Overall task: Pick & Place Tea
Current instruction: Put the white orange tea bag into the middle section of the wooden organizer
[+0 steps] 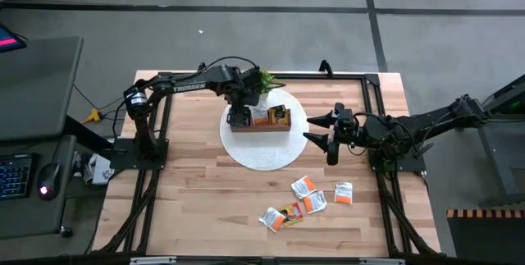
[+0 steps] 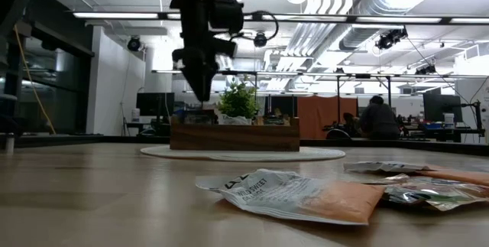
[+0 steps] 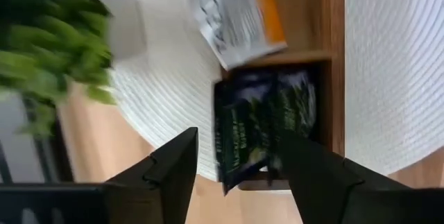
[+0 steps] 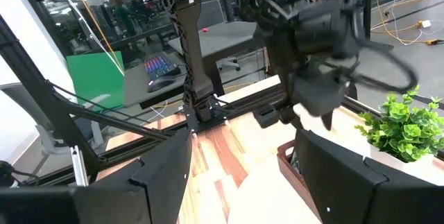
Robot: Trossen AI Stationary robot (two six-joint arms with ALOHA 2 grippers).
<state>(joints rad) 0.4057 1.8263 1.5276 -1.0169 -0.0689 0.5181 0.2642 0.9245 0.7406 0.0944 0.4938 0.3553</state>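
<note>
A brown wooden tray (image 1: 261, 127) stands on a round white mat (image 1: 262, 157). My left gripper (image 1: 239, 117) hangs open above the tray's left compartment, pointing down. Just below its fingers a dark green tea sachet (image 3: 263, 123) lies tilted in that compartment; I cannot tell whether a finger still touches it. A white-and-orange sachet (image 3: 236, 12) leans in the middle compartment. Several more tea sachets (image 1: 305, 199) lie flat on the table near its front right. My right gripper (image 1: 314, 128) waits open and level over the mat's right edge.
A small green potted plant (image 1: 267, 80) stands right behind the tray, close to my left arm. In the low view the loose sachets (image 2: 298, 193) lie close in front, with bare wood between them and the mat. Black frame rails run along the table's sides.
</note>
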